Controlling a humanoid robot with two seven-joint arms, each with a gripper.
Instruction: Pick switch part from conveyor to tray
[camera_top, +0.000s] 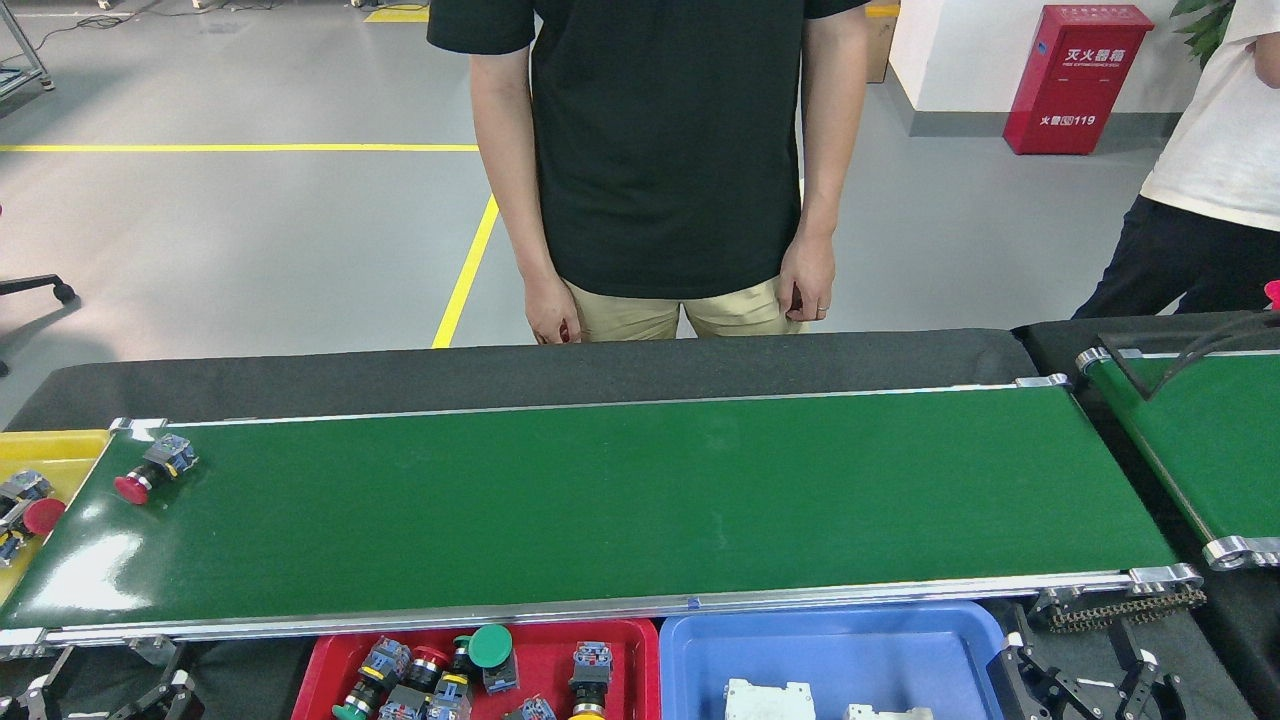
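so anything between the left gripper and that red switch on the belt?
Only the conveyor's near side rail. The left gripper sits low at the bottom edge, below that rail, while the red switch lies across the belt near its far left end. The green belt between rail and switch is bare. The gripper would have to rise over the rail.

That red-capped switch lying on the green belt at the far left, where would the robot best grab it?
Probably from above, closing the claw across the switch part at its narrow dark neck between red cap and grey-blue block. It lies on its side on the conveyor, so the neck is exposed. The left claw is nearer.
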